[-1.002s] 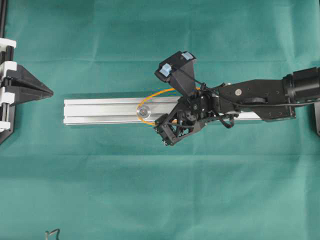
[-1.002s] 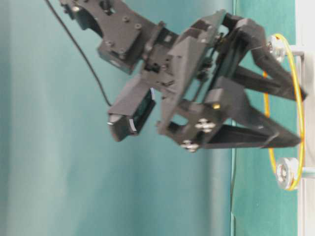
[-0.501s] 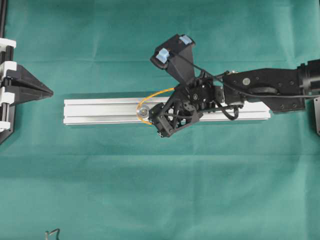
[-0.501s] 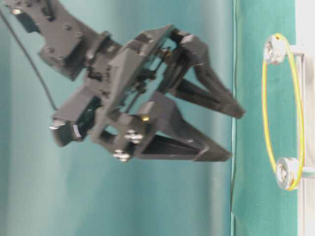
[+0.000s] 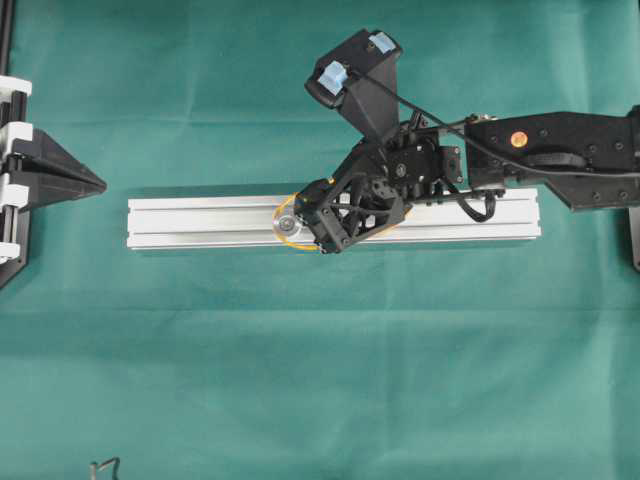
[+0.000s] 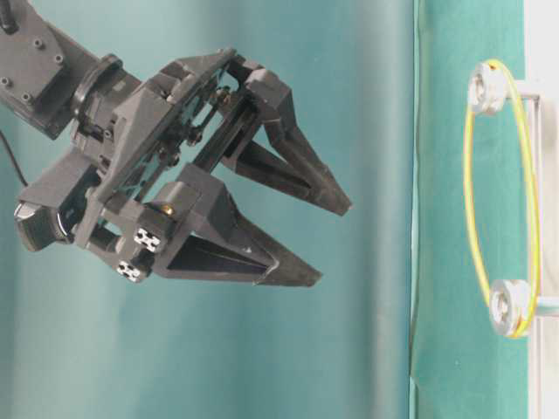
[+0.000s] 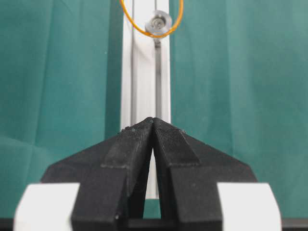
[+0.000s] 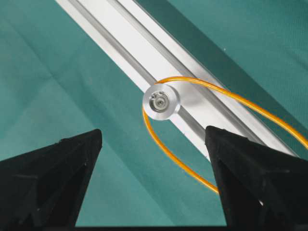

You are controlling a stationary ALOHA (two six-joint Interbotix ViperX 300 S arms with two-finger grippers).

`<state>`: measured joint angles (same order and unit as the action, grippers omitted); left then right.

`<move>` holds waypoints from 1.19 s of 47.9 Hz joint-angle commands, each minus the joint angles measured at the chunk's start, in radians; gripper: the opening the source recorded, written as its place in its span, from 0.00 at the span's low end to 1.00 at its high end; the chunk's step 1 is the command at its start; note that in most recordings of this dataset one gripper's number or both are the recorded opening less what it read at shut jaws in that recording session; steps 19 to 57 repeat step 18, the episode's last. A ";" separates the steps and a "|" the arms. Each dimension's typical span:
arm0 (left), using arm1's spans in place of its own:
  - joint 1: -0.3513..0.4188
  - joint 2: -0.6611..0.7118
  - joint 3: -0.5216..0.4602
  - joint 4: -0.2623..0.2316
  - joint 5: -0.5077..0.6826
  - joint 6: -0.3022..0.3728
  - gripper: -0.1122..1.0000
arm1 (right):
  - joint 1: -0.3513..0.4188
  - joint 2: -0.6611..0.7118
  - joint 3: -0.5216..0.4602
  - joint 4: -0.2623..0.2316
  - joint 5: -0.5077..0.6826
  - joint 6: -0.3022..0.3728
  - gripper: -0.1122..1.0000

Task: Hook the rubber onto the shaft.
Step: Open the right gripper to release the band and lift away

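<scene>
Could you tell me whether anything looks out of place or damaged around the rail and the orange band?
Nothing stands out. The orange band loops around both shafts on the rail, unbroken where visible. The right gripper hangs open, clear of it, and the left gripper sits shut at the rail's far end.

No text, label, brand, number or sign can be read in any view. The blue patches (image 5: 332,76) on the wrist camera (image 5: 352,75), at about 12 o'clock in the overhead view, carry no legible marking.
</scene>
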<state>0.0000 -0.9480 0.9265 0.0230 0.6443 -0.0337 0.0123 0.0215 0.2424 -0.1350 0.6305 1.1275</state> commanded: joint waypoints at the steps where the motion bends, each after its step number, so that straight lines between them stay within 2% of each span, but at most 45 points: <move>1: 0.000 0.005 -0.032 0.003 -0.009 0.002 0.12 | -0.002 -0.031 -0.023 -0.003 -0.003 -0.012 0.92; 6: 0.000 0.003 -0.032 0.003 -0.008 0.002 0.12 | -0.002 -0.034 -0.023 -0.003 -0.003 -0.072 0.92; 18: 0.000 0.003 -0.034 0.003 -0.009 0.000 0.12 | -0.006 -0.051 -0.014 -0.005 0.003 -0.281 0.92; 57: 0.000 0.003 -0.034 0.003 -0.009 0.000 0.12 | -0.006 -0.051 -0.014 -0.005 0.003 -0.281 0.92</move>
